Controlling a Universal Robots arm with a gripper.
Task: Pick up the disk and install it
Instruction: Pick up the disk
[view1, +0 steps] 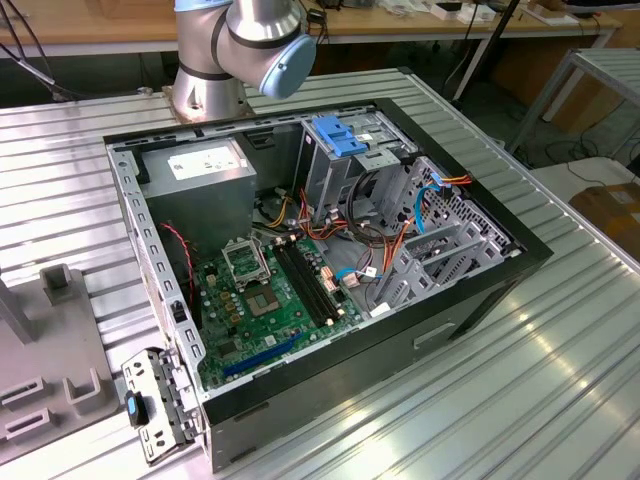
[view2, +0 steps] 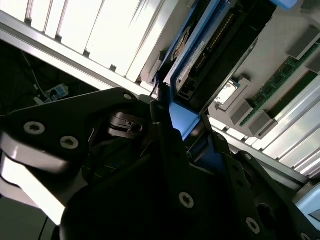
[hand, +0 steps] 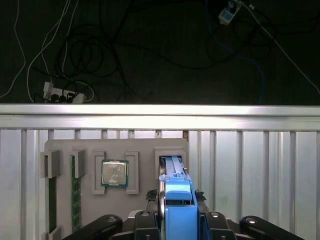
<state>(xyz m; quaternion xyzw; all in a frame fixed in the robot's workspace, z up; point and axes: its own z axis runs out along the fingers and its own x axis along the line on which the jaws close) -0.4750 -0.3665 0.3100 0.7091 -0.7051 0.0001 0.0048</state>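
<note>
Green memory sticks (hand: 76, 195) stand in the grey holder tray (hand: 145, 150) well off to one side of the gripper (hand: 178, 215), a processor chip (hand: 114, 173) sits nearer, and the disk (hand: 177, 197) is upright between the jaws, which are opening from its blue rail frame (the second wrist view agrees), its far end in the tray's slot; the exterior view has the open computer case (view1: 330, 260) on a ribbed metal table (view1: 520, 380)

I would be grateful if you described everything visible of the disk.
The disk stands on edge in a slot of the grey holder, which lies on the ribbed metal table. A bright blue plastic frame wraps its dark metal body; the second wrist view shows its connector edge. The gripper is opening from its flat sides.
</note>
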